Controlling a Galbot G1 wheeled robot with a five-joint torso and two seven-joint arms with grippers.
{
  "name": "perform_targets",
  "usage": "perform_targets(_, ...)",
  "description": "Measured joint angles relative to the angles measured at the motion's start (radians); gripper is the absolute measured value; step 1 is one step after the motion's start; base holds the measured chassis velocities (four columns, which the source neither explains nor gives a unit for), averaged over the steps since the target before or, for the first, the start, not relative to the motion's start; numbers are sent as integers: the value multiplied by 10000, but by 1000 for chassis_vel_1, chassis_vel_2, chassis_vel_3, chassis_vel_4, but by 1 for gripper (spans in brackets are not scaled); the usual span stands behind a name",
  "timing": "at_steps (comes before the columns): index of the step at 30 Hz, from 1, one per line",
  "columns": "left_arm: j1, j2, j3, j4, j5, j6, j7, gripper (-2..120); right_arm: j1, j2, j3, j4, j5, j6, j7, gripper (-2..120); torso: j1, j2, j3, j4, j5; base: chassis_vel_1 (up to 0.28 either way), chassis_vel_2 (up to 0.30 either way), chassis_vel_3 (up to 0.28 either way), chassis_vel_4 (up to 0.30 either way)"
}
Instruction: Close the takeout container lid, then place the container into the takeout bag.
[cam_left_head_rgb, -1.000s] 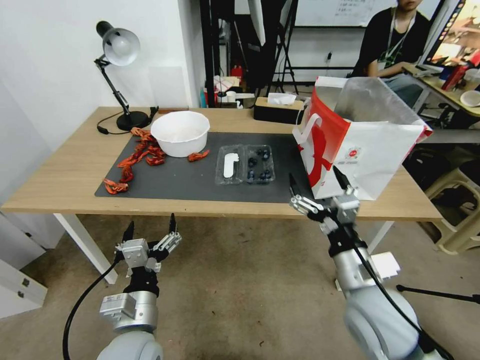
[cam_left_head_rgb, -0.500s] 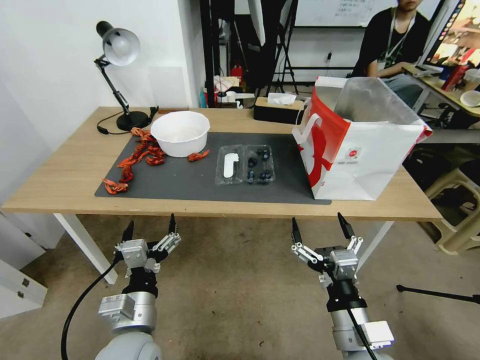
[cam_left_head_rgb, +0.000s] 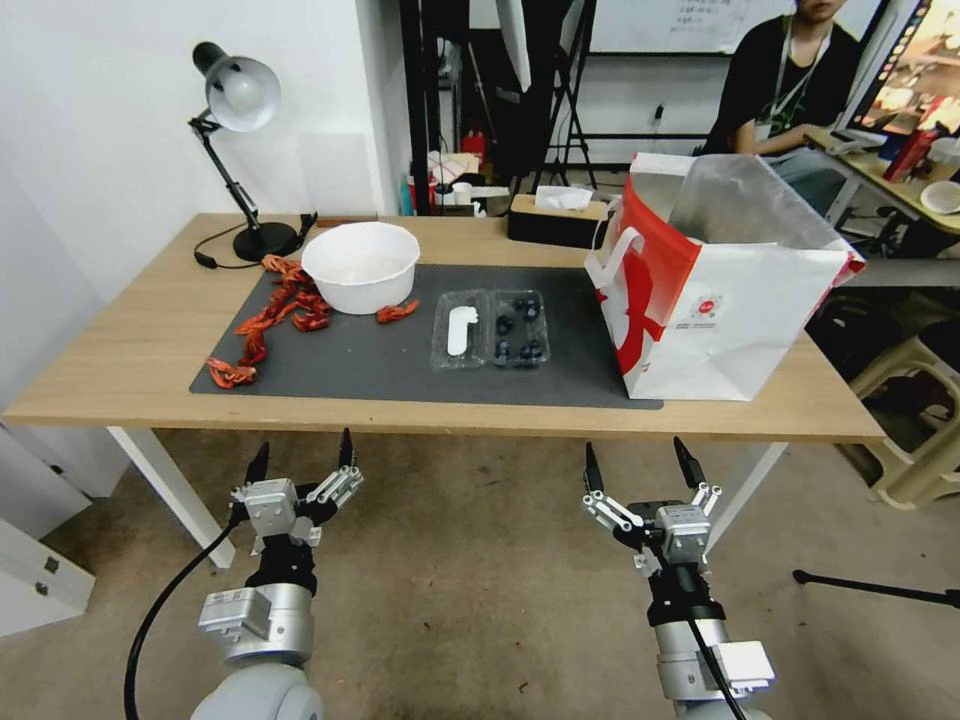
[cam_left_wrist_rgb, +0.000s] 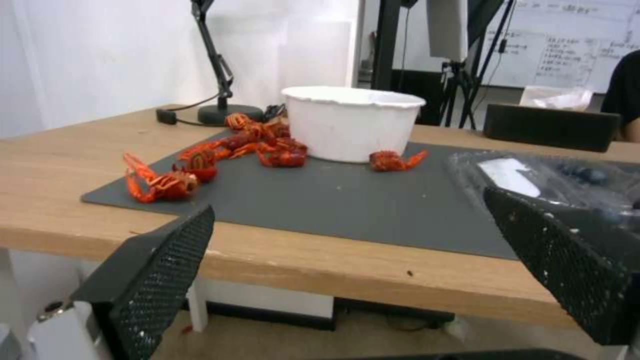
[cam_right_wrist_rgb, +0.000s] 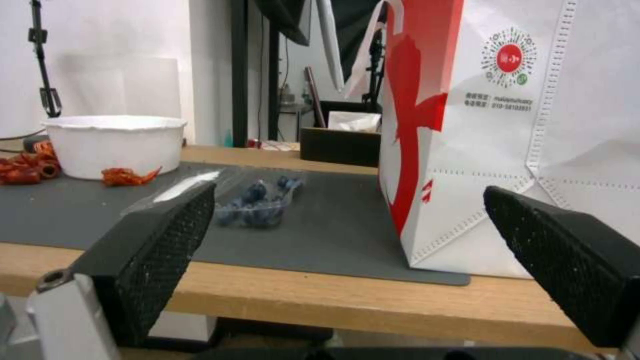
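The takeout container (cam_left_head_rgb: 490, 329) is seen lying open and flat on the dark mat (cam_left_head_rgb: 400, 350) of the desk (cam_left_head_rgb: 130, 330), well ahead of both hands and below their level. It lies between the two hands' lines, somewhat nearer the right hand's side. Its lid (cam_left_head_rgb: 458, 330), label up, is spread toward the left-hand side, and the blueberries (cam_left_head_rgb: 518, 325) are held in the half toward the right hand. The takeout bag (cam_left_head_rgb: 715, 290) stands upright and open ahead of the right hand, just beside the container on its far side from the left hand.

The left hand (cam_left_head_rgb: 298, 462) is held before the front edge of the desk with its fingers spread and nothing between them. The right hand (cam_left_head_rgb: 638, 462) is likewise held before the desk edge, fingers spread and empty.

A second ago the right hand was raised at the desk edge beside the bag's lower corner; it has since been lowered and drawn back. The left hand, container and bag have stayed in place.

A white bowl (cam_left_head_rgb: 360, 265) and red crayfish (cam_left_head_rgb: 275, 310) lie ahead of the left hand.
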Motion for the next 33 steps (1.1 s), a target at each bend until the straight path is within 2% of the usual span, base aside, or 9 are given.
perform_targets(6,-189,382,276,135,-644,-305,112,100,-18,4,54,-1,5,6,2,100,0,0,0,0,0,0,0,0,0)
perform_targets(12,-759,1211,610,222,-2147,-370,193,100,-28,109,76,-35,5,14,17,100,-1,0,0,-2,-1,0,0,0,0)
perform_targets(20,-1560,2293,1136,116,-4903,497,15,100,135,119,3,-147,-6,-80,11,100,0,0,1,2,-1,0,0,0,0)
perform_targets(23,-2291,2763,1523,-47,-6712,1265,-654,100,122,161,59,-121,16,-113,11,100,0,0,1,-3,0,0,0,0,0)
perform_targets(24,-2291,2763,1523,-47,-6712,1265,-654,100,122,161,59,-121,16,-113,11,100,0,0,1,-3,0,0,0,0,0)
perform_targets(27,-2780,3003,1670,-290,-8506,1922,-1582,100,268,134,5,-161,95,-200,-14,100,0,0,0,-3,0,0,0,0,0)
perform_targets(28,-2780,3003,1670,-290,-8506,1922,-1582,100,268,134,5,-161,95,-200,-14,100,0,0,0,-3,0,0,0,0,0)
perform_targets(31,-3355,3082,1757,-454,-10637,2395,-2483,100,461,92,-52,-284,157,-273,-39,100,0,-1,1,3,1,0,0,0,0)
perform_targets(33,-3639,3092,1822,-450,-11375,2545,-2806,100,464,108,-48,-298,159,-281,-39,100,0,0,1,0,1,0,0,0,0)
